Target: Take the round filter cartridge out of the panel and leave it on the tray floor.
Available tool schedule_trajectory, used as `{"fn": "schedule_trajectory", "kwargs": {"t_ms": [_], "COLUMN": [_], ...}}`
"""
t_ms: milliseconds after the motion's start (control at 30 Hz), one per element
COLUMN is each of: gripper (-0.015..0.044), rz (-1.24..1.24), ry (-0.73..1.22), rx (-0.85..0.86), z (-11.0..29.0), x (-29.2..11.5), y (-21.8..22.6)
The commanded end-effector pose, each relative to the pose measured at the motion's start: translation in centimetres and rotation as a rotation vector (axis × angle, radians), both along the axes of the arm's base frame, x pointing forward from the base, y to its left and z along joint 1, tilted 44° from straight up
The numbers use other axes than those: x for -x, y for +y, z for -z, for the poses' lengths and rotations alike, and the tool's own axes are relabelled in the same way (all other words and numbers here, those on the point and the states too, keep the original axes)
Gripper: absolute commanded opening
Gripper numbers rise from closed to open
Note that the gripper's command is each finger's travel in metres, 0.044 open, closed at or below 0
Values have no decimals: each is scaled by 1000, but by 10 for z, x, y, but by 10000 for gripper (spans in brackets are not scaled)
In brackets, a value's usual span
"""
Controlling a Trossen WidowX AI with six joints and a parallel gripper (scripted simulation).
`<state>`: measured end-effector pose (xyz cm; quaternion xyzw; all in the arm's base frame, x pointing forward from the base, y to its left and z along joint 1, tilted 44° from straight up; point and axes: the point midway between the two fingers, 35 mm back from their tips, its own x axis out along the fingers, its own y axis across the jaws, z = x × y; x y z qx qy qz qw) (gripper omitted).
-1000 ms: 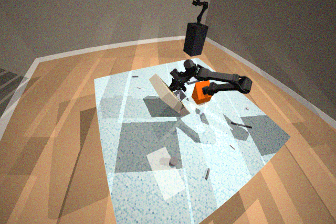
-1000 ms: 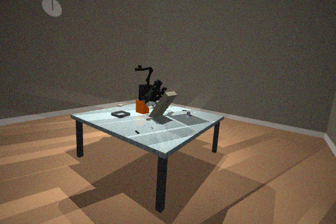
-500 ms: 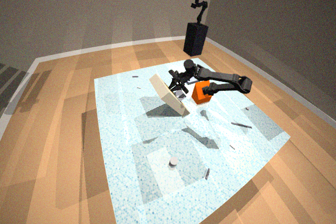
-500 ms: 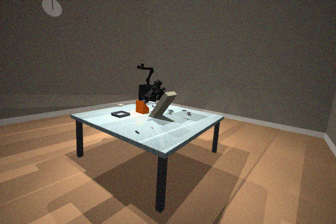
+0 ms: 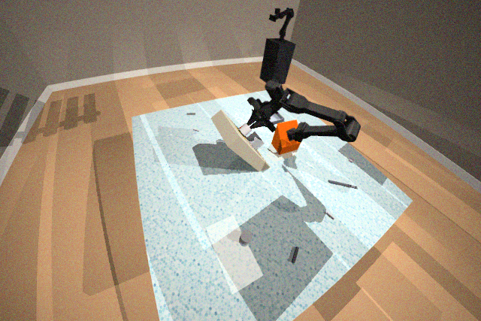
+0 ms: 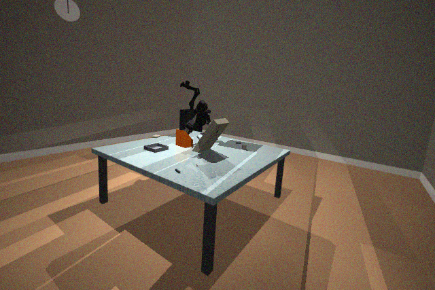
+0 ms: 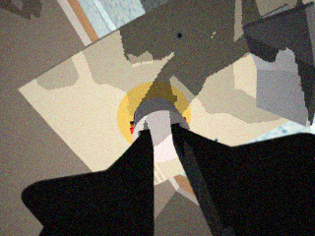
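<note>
An orange block [image 5: 285, 137] is standing near the middle of the bench [image 5: 186, 208], its top slanting. A small pale cylinder [image 5: 245, 237] is sitting upright toward the near edge in the top view, and a short dark rod [image 5: 294, 254] is lying beside it, well apart. A longer thin dark rod [image 5: 341, 183] is resting toward the right edge. Another small dark piece [image 5: 190, 113] is lying near the far left corner. Behind the bench, a tall dark box [image 5: 276, 59] is standing, and a round wall clock [image 6: 66, 9] is hanging high on the wall.
</note>
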<state>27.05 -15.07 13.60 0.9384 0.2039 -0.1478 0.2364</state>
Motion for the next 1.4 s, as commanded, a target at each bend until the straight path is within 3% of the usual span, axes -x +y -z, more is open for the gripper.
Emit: {"fn": "schedule_trajectory", "kwargs": {"t_ms": [0,400,1200,1300,1367], "gripper": [0,0,0,79,90], "rz": [8,9,9,7,7], "ry": [-13,-19,-19,-15,-15], "rx": [12,13,12,7,7], "z": [-9,-11,40,37,37], "x": [15,21,48,46,46], "y": [-6,-5,45,41,41]}}
